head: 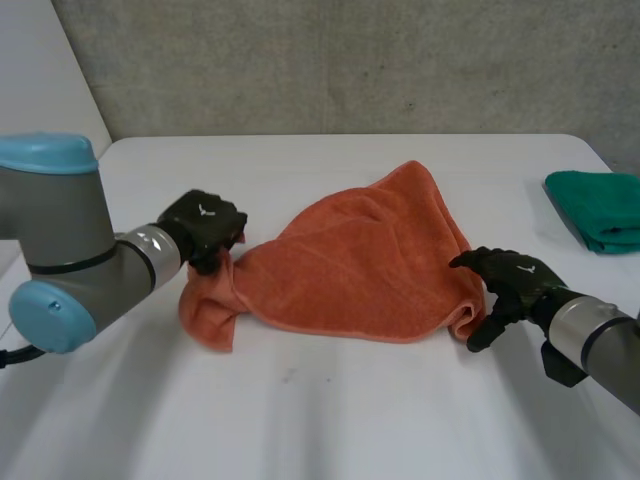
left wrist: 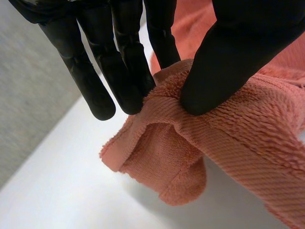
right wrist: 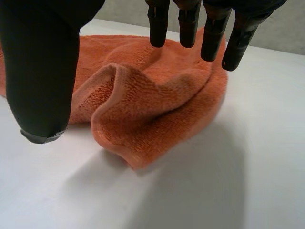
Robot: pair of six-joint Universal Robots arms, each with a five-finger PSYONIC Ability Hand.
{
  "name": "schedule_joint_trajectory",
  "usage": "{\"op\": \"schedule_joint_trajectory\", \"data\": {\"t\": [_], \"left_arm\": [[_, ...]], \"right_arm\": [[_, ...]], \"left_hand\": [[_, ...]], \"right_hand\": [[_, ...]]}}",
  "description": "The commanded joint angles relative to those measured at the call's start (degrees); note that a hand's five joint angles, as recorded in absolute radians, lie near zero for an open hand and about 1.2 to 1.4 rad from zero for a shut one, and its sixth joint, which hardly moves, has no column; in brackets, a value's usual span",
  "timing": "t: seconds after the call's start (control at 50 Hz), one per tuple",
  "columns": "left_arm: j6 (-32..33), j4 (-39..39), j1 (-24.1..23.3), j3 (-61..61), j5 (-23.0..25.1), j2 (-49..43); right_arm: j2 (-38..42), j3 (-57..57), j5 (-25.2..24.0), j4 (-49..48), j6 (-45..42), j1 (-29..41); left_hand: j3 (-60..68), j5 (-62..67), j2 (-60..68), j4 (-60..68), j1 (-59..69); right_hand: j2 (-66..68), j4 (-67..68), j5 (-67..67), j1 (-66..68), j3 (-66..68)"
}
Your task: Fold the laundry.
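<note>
The right hand [head: 512, 287] hangs open, empty, at the right corner of the crumpled orange terry towel [head: 360, 265] on the white table [head: 300, 420]. The left hand [head: 203, 228] pinches its left corner between thumb and fingers — beyond, a folded green cloth [head: 600, 208].

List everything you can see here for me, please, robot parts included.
towel: one, orange, crumpled on the middle of the table, between the two hands
cloth: one, green, folded, at the table's far right edge
table: one, white
wall: one, grey, behind the table
left arm: one, grey with light-blue caps
right arm: one, grey
left hand: one, black, pinching the towel's left end
right hand: one, black, open at the towel's right corner
</note>
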Motion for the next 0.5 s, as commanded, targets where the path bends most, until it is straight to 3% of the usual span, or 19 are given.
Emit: {"op": "schedule_joint_trajectory", "data": {"t": [0.02,0.18,0.24,0.38,0.5], "left_arm": [[-0.3,0.03,-0.5,-2.43,-0.43,8.18],[-1.0,0.12,-0.76,-3.04,-0.43,13.28],[-2.84,0.2,-0.59,-3.13,-0.52,14.43],[-6.45,0.47,0.2,-4.27,-0.43,19.16],[-8.03,2.4,0.56,-5.85,-0.52,25.32]], "right_arm": [[6.38,-5.57,2.39,-0.18,0.56,3.6],[11.13,-11.11,6.36,-0.44,-0.49,5.62],[13.59,-14.01,7.15,0.08,-1.28,5.62],[8.95,-16.65,8.91,0.35,-10.59,5.18],[-5.45,-21.99,8.47,6.3,-27.97,5.1]], "left_hand": [[12.01,15.9,11.99,11.44,17.6],[12.01,15.9,11.99,11.44,17.6],[12.01,15.9,11.99,11.44,17.6],[12.01,15.9,11.99,11.44,17.6],[12.01,15.9,11.99,11.44,17.6]], "right_hand": [[4.47,3.71,3.52,5.54,5.07],[43.82,43.06,42.87,44.89,44.43],[66.5,65.74,65.55,67.58,67.11],[67.35,66.59,66.4,68.42,67.96],[67.35,66.59,66.4,68.42,67.96]]}}
